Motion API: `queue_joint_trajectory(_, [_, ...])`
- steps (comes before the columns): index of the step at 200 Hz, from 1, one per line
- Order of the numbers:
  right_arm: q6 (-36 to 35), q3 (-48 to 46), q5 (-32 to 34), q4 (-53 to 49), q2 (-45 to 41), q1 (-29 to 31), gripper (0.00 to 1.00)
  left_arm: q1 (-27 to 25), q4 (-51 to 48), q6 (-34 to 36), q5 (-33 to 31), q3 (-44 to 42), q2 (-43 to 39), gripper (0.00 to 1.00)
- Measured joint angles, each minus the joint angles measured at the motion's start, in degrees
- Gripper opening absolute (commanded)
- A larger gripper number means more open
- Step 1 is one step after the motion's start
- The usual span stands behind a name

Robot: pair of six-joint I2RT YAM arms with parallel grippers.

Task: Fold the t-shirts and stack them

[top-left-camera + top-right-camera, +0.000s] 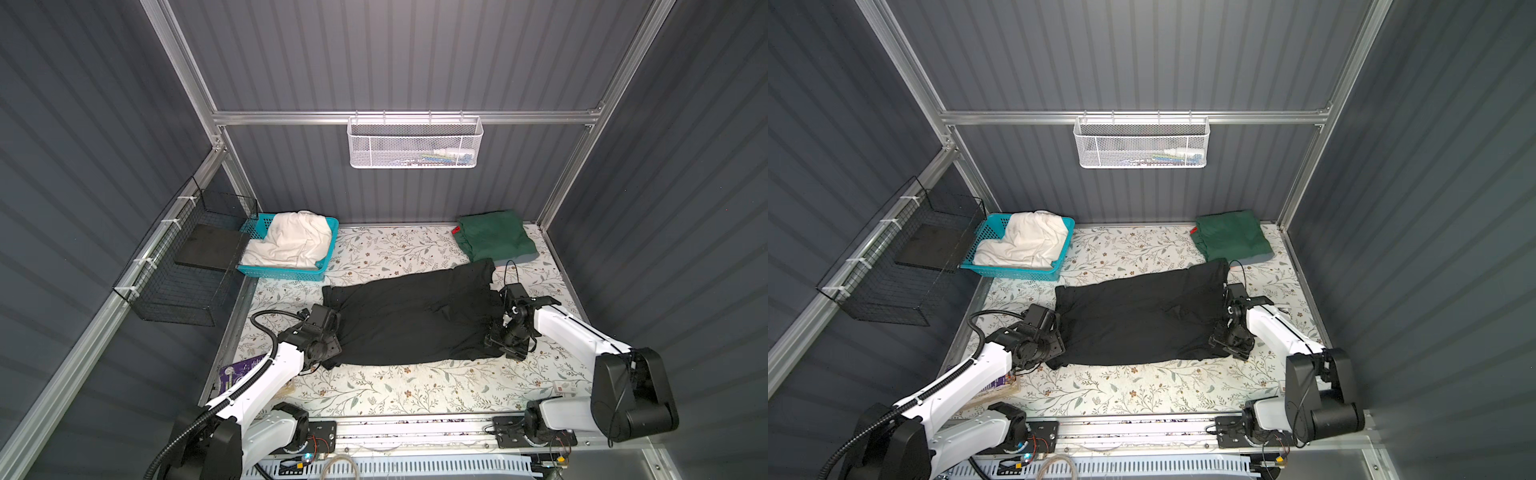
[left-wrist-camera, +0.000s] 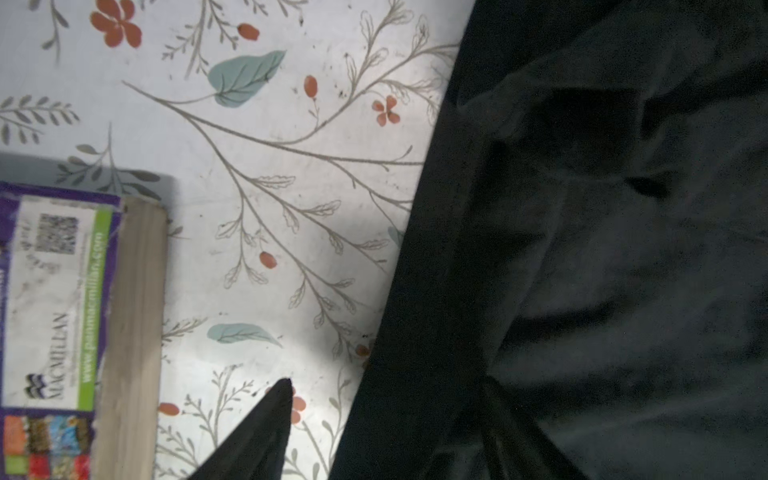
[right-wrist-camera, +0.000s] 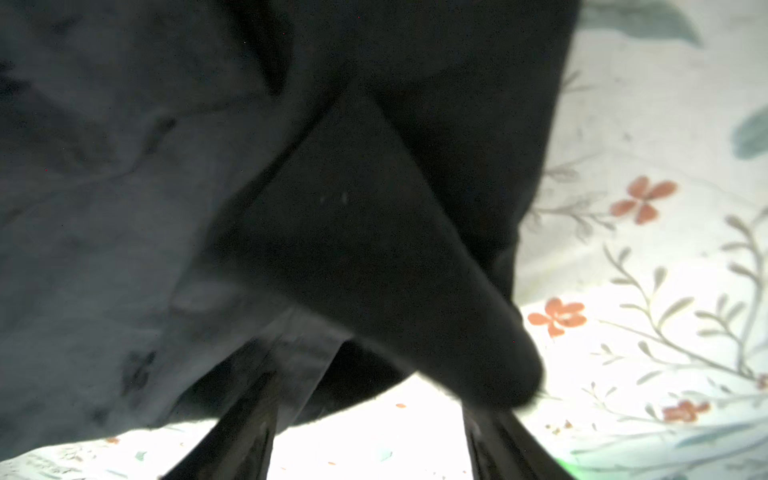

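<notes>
While the black shirt [image 1: 407, 316] lies rumpled across the table [image 1: 415, 390], the right gripper [image 3: 370, 415] straddles its end, jaws apart and probably nothing pinched, and the left gripper [image 1: 330, 338] is at the other end, jaws apart too, so pinch both corners deep and lift the 2 ends level.

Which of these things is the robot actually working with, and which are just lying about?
Part of the job:
black t-shirt, spread out in the middle
folded dark green t-shirt, back right
cream-white t-shirt, heaped in the turquoise basket

Just lying about:
that turquoise basket
book
hanging white mesh basket
black wire basket
</notes>
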Motion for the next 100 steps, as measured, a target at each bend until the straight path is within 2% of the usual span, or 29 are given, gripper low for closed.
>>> queue_joint_trajectory(33, [1.20, -0.39, 0.96, 2.54, 2.19, 0.04, 0.49, 0.00, 1.18, -0.98, 1.09, -1.09, 0.04, 0.65])
queue_joint_trajectory(100, [1.42, -0.42, 1.77, 5.01, 2.99, 0.26, 0.47, 0.00, 2.10, -2.01, 2.99, -2.47, -0.04, 0.65])
